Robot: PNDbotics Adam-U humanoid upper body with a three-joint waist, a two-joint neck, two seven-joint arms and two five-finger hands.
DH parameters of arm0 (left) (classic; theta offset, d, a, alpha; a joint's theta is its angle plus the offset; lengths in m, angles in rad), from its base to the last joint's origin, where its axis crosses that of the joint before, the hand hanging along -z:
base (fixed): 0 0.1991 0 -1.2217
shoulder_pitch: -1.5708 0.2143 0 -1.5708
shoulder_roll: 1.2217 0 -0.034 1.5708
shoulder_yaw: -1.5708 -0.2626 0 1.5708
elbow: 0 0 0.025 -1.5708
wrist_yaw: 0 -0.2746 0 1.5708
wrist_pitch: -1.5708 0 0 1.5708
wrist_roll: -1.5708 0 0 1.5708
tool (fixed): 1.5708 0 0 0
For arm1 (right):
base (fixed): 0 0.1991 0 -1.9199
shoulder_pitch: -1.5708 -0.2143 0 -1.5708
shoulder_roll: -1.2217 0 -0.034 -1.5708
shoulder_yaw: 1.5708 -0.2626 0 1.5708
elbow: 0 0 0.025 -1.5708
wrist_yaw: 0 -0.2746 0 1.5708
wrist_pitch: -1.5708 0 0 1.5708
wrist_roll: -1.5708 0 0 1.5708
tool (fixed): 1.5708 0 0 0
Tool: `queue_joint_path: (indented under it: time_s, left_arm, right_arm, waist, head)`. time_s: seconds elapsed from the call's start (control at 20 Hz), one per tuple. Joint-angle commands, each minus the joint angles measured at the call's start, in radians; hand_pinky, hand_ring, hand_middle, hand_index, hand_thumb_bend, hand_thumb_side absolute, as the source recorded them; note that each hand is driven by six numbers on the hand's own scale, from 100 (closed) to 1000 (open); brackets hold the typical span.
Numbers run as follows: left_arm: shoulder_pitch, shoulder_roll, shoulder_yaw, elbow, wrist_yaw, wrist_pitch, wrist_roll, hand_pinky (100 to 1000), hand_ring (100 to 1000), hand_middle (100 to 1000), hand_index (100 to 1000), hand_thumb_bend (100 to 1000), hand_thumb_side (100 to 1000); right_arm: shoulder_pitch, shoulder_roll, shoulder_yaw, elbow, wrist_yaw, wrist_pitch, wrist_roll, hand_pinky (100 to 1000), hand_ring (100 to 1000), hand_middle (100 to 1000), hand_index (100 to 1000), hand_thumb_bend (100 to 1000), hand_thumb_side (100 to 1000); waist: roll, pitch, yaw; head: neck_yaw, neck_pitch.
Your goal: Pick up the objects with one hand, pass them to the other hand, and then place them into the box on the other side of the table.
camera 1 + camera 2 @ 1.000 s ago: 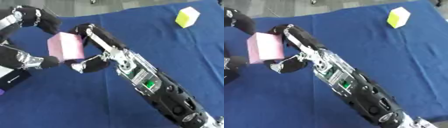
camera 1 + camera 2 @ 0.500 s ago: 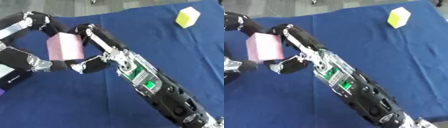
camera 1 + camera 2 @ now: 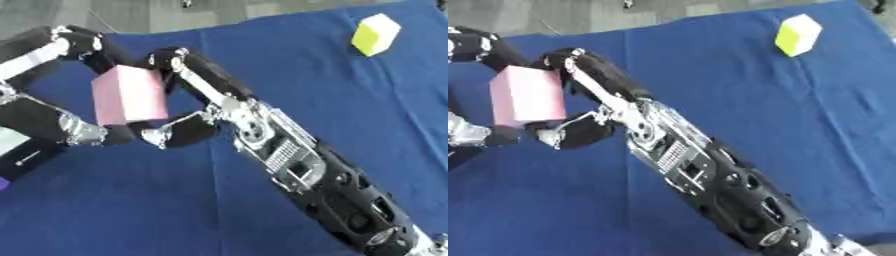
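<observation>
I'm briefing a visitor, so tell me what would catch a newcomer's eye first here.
A pink block at the left, held above the blue tablecloth between both hands: the right hand curls round its right side, and the left hand wraps round its left. After that, a lone yellow block standing at the far right of the cloth.

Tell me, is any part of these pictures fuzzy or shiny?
Left eye view: the pink block looks soft-edged, and both hands, left and right, are smeary; silver parts on the right arm glint. Right eye view: the yellow block is brightly lit, with fuzzy edges.
</observation>
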Motion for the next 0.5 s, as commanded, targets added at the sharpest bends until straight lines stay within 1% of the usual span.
queue_joint_path:
  time_s: [0.05, 0.2, 0.3, 0.35, 0.45, 0.5]
  left_arm:
    - [-0.016, 0.004, -0.002, 0.002, -0.012, -0.006, 0.009, 723, 657, 644, 778, 606, 437]
    - [-0.018, 0.002, -0.004, 0.005, -0.016, -0.008, 0.023, 719, 652, 635, 770, 571, 422]
    - [-0.018, 0.001, -0.006, 0.006, -0.019, -0.009, 0.028, 719, 652, 635, 770, 571, 422]
    - [-0.018, 0.001, -0.006, 0.006, -0.020, -0.010, 0.029, 712, 642, 619, 750, 459, 357]
    - [-0.020, -0.001, -0.007, 0.006, -0.027, -0.010, 0.030, 712, 641, 617, 748, 445, 341]
    - [-0.020, -0.001, -0.007, 0.007, -0.032, -0.010, 0.029, 710, 639, 614, 744, 441, 309]
  right_arm:
    - [-0.023, 0.002, -0.005, -0.036, -0.011, 0.002, 0.000, 601, 649, 526, 578, 100, 100]
    - [-0.024, 0.002, -0.004, -0.036, -0.015, 0.006, 0.002, 601, 650, 527, 578, 100, 100]
    - [-0.024, 0.002, -0.004, -0.036, -0.017, 0.007, 0.002, 601, 650, 527, 578, 100, 100]
    - [-0.024, 0.002, -0.004, -0.037, -0.018, 0.008, 0.003, 603, 650, 527, 578, 100, 100]
    - [-0.024, 0.001, -0.003, -0.037, -0.020, 0.008, 0.005, 603, 650, 527, 578, 100, 100]
    - [-0.024, 0.002, -0.003, -0.037, -0.021, 0.009, 0.006, 603, 650, 527, 579, 100, 100]
  waist:
    - [-0.007, 0.003, 0.002]
    - [-0.007, 0.003, 0.002]
    - [-0.007, 0.003, 0.002]
    - [-0.007, 0.003, 0.002]
    - [-0.007, 0.003, 0.002]
    - [-0.008, 0.003, 0.002]
  head:
    - [0.002, -0.007]
    - [0.002, -0.007]
    - [0.003, -0.007]
    - [0.003, -0.007]
    - [0.003, -0.008]
    - [0.003, -0.008]
